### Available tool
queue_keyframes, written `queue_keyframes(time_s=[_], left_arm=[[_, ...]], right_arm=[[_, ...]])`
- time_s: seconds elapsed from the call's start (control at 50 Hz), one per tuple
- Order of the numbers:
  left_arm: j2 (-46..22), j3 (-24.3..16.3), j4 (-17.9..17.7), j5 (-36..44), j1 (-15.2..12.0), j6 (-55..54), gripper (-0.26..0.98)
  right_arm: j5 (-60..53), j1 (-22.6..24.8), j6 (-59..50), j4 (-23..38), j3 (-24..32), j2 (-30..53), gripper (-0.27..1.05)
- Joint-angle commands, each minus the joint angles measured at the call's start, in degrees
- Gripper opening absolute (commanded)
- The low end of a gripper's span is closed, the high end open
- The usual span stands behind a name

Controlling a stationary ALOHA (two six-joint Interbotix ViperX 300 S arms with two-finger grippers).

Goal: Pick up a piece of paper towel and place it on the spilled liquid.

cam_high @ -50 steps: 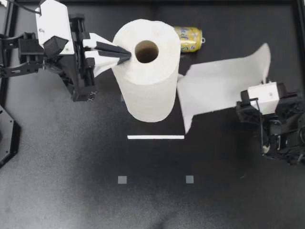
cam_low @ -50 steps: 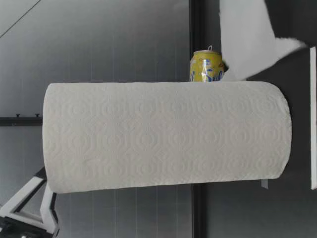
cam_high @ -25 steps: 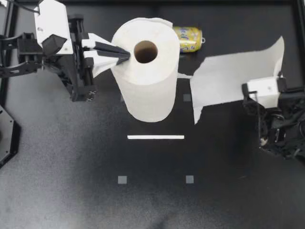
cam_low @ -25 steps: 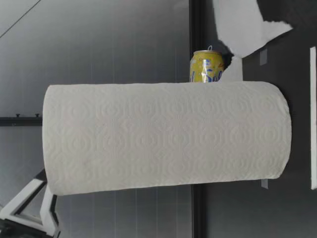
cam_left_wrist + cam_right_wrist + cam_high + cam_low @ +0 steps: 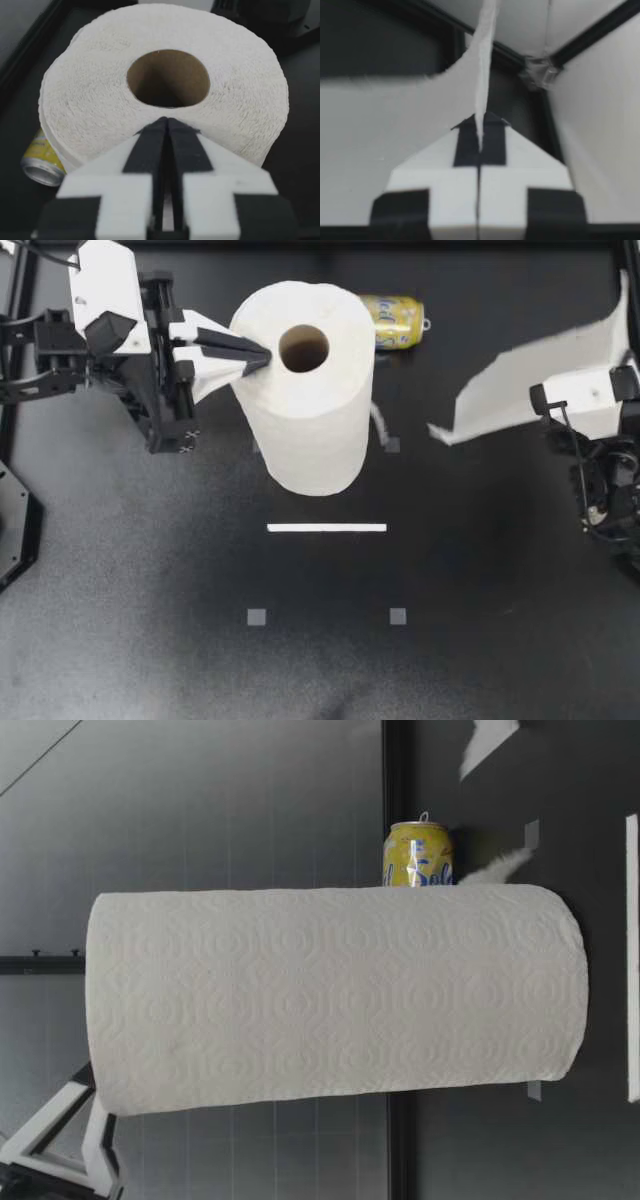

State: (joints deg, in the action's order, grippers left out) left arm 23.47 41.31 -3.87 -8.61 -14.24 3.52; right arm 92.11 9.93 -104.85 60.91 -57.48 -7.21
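A tall white paper towel roll (image 5: 305, 390) stands upright at the table's middle back. My left gripper (image 5: 262, 357) is shut, its tips resting on the roll's top beside the cardboard core; the left wrist view shows the gripper (image 5: 166, 122) pressed on the roll (image 5: 100, 100). A torn-off sheet (image 5: 540, 375) hangs in the air at the far right, apart from the roll. My right gripper (image 5: 615, 390) is shut on the sheet's edge, as seen in the right wrist view with the gripper (image 5: 480, 135) pinching the sheet (image 5: 395, 115). I see no liquid on the table.
A yellow can (image 5: 397, 320) lies on its side behind the roll, also in the low view as the can (image 5: 418, 855). A white tape strip (image 5: 326, 528) and a few grey squares (image 5: 257, 617) mark the dark table. A loose torn tail (image 5: 495, 870) hangs off the roll.
My right gripper has pulled the sheet to the right and up, tearing it free of the roll. The roll and my left gripper have stayed in place.
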Motion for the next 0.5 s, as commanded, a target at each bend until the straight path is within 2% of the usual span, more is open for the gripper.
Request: queue_keyframes(time_s=[0.0,0.16,0.28,0.48], left_arm=[[-1.2,2.5,-0.4,-0.6,-0.5,-0.6,0.12],[-1.2,2.5,-1.0,-0.7,-0.5,-0.4,0.12],[-1.4,2.3,-1.3,-0.6,-0.4,-0.4,0.12],[-1.5,2.2,-1.8,-0.4,-0.4,-0.6,0.12]], right_arm=[[-6.0,-0.3,0.6,1.5,2.3,-1.9,-0.09],[-23.6,-0.4,4.6,4.2,3.0,-4.6,-0.09],[-34.1,-3.3,5.3,7.9,1.0,-7.9,-0.09],[-37.3,-4.0,4.4,15.7,-0.5,-17.9,-0.09]])
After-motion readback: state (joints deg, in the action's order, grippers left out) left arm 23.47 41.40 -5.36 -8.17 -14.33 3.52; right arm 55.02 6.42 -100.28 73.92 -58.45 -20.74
